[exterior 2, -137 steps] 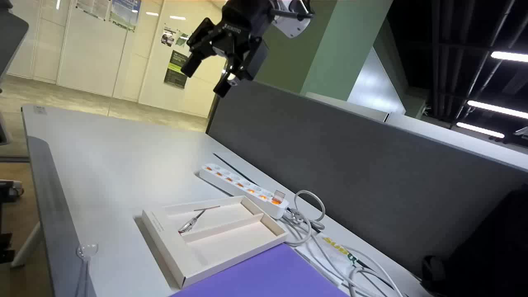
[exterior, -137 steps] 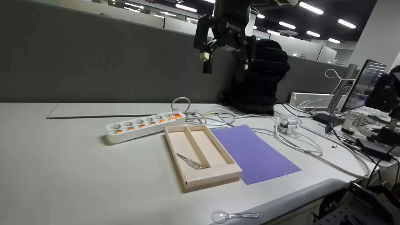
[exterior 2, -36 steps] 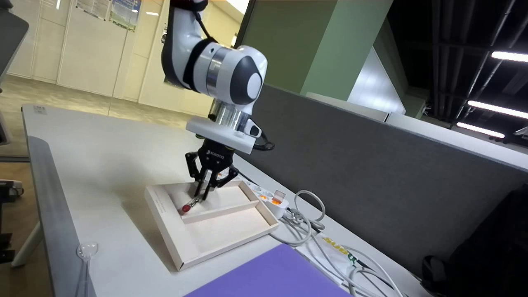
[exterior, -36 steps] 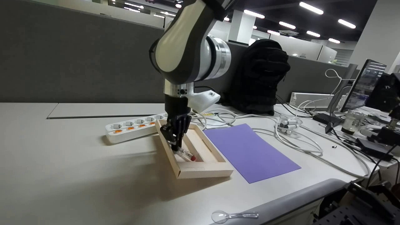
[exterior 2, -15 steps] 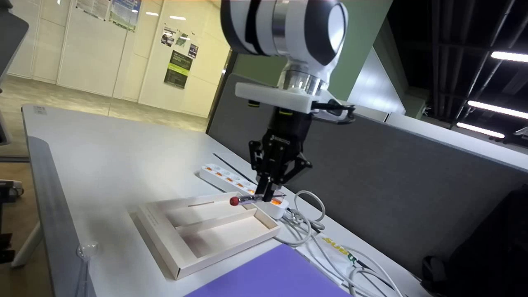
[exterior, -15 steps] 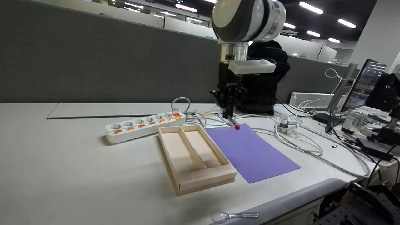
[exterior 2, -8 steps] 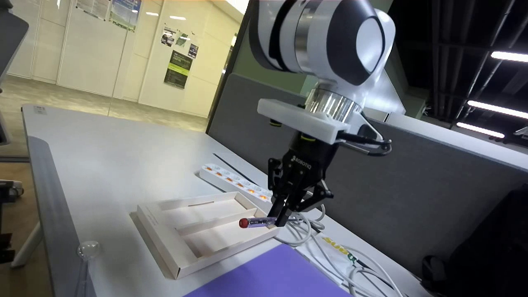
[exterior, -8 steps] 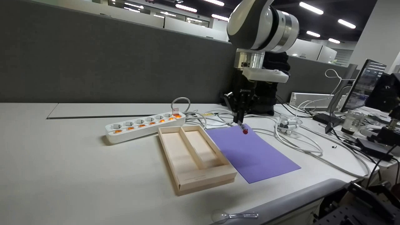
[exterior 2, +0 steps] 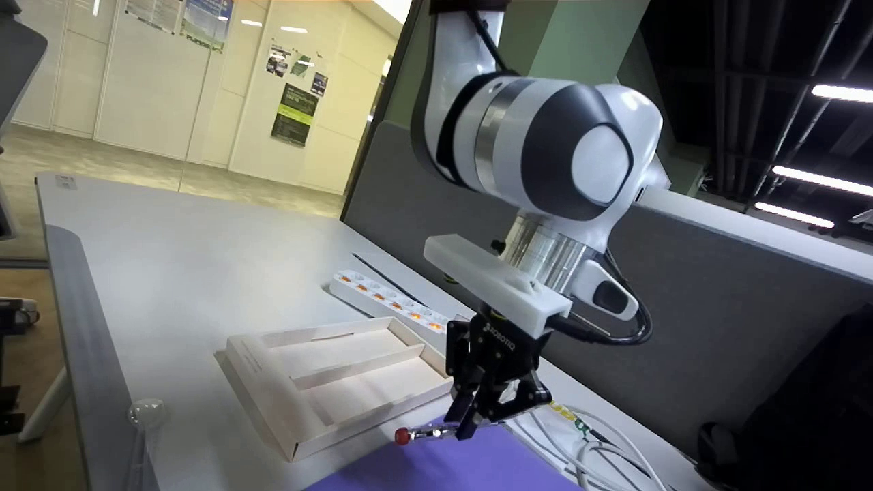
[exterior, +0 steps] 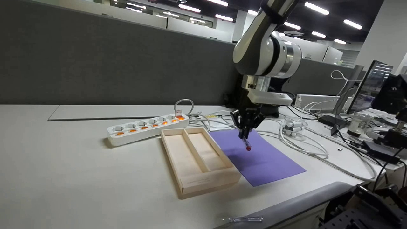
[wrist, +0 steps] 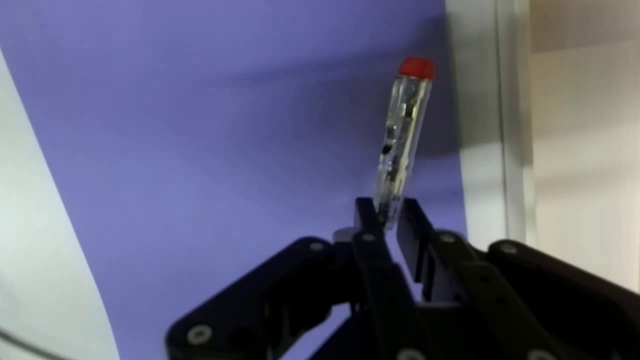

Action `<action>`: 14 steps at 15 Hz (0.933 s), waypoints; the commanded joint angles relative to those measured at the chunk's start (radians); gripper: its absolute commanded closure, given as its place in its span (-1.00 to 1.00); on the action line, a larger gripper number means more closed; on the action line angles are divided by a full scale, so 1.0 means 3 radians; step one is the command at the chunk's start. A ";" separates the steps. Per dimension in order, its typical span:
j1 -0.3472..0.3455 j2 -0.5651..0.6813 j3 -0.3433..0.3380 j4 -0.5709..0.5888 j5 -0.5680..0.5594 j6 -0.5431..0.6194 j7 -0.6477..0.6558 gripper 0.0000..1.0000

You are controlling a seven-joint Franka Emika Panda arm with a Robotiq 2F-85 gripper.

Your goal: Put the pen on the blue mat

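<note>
We have lowered the pen (wrist: 404,135) in the last half second; our gripper (wrist: 387,214) pinches it above the mat (exterior: 270,162), near the tray (exterior: 210,182). Let go too high, it could roll off; drifting trayward, we might catch its red end on the rim.

A power strip (exterior: 147,130) lies beside a wooden tray (exterior: 210,180).

"What colour is the pen (wrist: 400,142)?"
"Clear, with a red end. The mat (exterior: 270,159) is blue-violet throughout."
"And the gripper (wrist: 388,206)?"
"Black. The tray (exterior: 206,178) is pale cream, the power strip (exterior: 148,134) white with orange switches (exterior: 164,123), the surface (exterior: 95,181) whitish, the partition (exterior: 95,63) dark grey."
</note>
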State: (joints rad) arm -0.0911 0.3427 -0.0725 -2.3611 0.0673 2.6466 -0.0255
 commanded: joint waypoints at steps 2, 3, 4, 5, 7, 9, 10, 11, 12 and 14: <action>-0.0016 0.0252 -0.0077 0.0145 0.0010 0.0169 0.0187 0.92; -0.0026 0.0297 -0.0085 0.0166 0.0024 0.0194 0.0200 0.92; -0.0051 0.0347 -0.0077 0.0189 0.0053 0.0218 0.0196 0.92; -0.0072 0.0386 -0.0071 0.0208 0.0078 0.0235 0.0187 0.92; -0.0111 0.0456 -0.0061 0.0244 0.0132 0.0272 0.0172 0.92; -0.0139 0.0518 -0.0064 0.0277 0.0172 0.0302 0.0179 0.92; -0.0156 0.0544 -0.0060 0.0293 0.0187 0.0306 0.0174 0.92; -0.0170 0.0566 -0.0057 0.0309 0.0201 0.0304 0.0171 0.92; -0.0186 0.0586 -0.0050 0.0325 0.0221 0.0296 0.0164 0.92; -0.0206 0.0615 -0.0041 0.0352 0.0235 0.0275 0.0153 0.17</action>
State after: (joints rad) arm -0.1359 0.5097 -0.0969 -2.2834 0.1229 2.7375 0.0016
